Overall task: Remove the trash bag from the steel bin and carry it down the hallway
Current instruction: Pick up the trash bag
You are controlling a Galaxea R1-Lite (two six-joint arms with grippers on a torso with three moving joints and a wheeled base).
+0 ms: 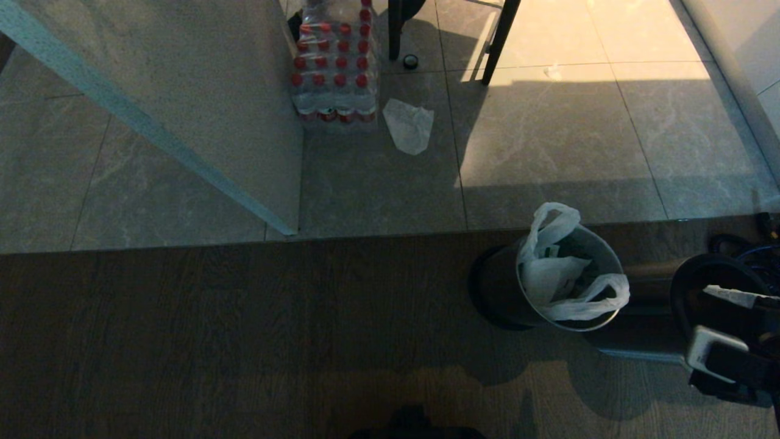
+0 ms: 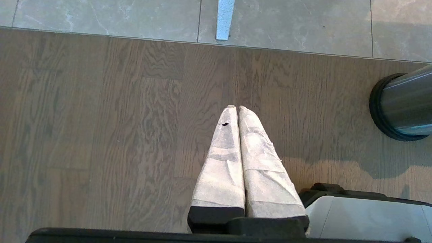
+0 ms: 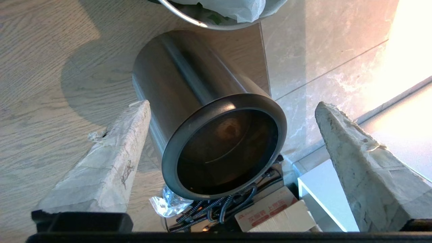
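The steel bin (image 1: 499, 292) stands upright on the wood floor at the right, with the white trash bag (image 1: 551, 274) inside it and its loop handles draped over the rim. In the right wrist view the bag (image 3: 236, 6) and that bin's rim (image 3: 182, 15) show only at the frame's edge. My right gripper (image 1: 725, 323) hangs at the far right, open and empty. Its wrapped fingers (image 3: 111, 162) straddle the view of a second, empty bin (image 3: 222, 148) with a black rim. My left gripper (image 2: 236, 108) is shut on nothing above bare wood floor, and a bin's lower part (image 2: 401, 104) is off to its side.
The empty bin (image 1: 719, 292) stands right of the bagged one. Beyond the floor's wood-to-tile edge are a pack of red-capped bottles (image 1: 334, 67), a flat white scrap (image 1: 409, 125), dark furniture legs (image 1: 499, 42) and a large slanting panel (image 1: 183, 91). A cardboard box (image 3: 276, 216) and cables (image 3: 209, 209) lie beside the empty bin.
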